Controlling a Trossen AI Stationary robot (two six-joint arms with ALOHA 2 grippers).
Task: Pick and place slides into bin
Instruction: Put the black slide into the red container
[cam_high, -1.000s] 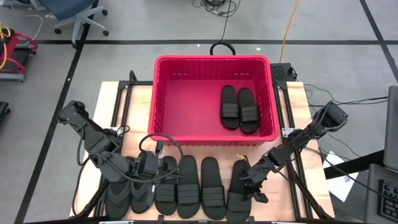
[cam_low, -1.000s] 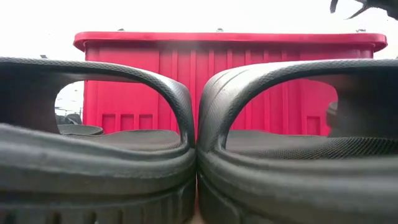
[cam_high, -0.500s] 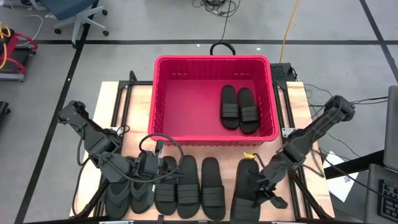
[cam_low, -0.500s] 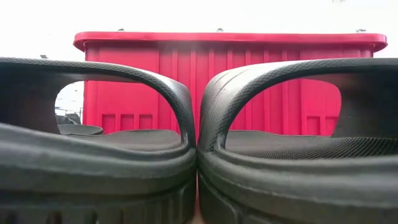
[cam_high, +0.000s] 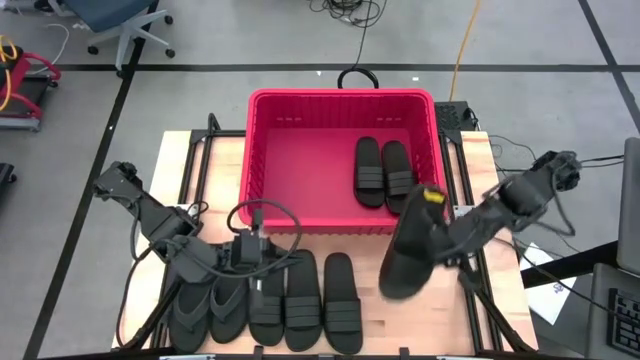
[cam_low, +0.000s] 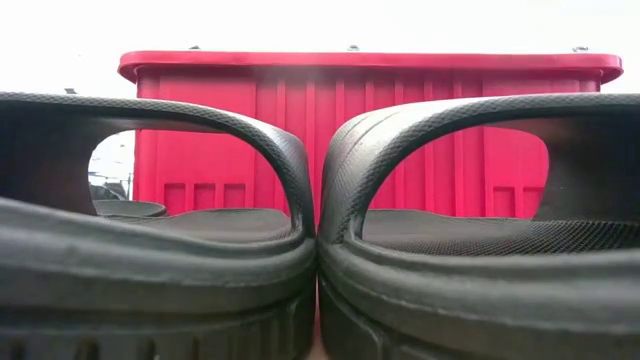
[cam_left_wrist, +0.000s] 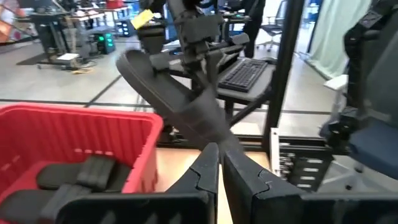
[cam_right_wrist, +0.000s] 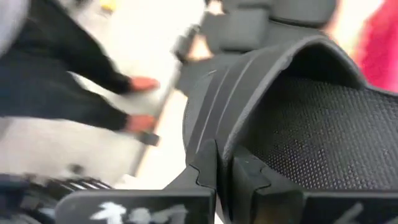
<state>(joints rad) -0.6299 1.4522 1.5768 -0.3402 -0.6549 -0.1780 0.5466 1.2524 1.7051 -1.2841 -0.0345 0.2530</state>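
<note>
I have the right gripper (cam_high: 440, 238) clamped on a slide (cam_high: 408, 245), lifted off the table (cam_high: 440, 330) and hanging just off the bin's (cam_high: 345, 97) 5 o'clock corner. The slide's long axis runs roughly 12 to 6, tipped a little, its top end already level with the bin's near wall. In the right wrist view my fingers (cam_right_wrist: 214, 163) pinch its ribbed strap (cam_right_wrist: 261, 81) with no gap showing.

What the next move turns on, as I judge it: the bin's open floor lies toward 10 to 11 o'clock from this gripper, so the slide must clear the near rim and then drop. Two slides (cam_high: 385, 173) already lie side by side at the bin's 3 o'clock side, long axes 12 to 6; the whole 9 o'clock half is bare red floor, plenty of room.

The left gripper (cam_high: 250, 262) sits at the table's 7 o'clock area, pinched narrow, over the row of three slides (cam_high: 285, 300) and two flip-flops still waiting along the front edge. It holds nothing I can make out. Those five lie parallel, 12 to 6, nearer the left arm.
</note>
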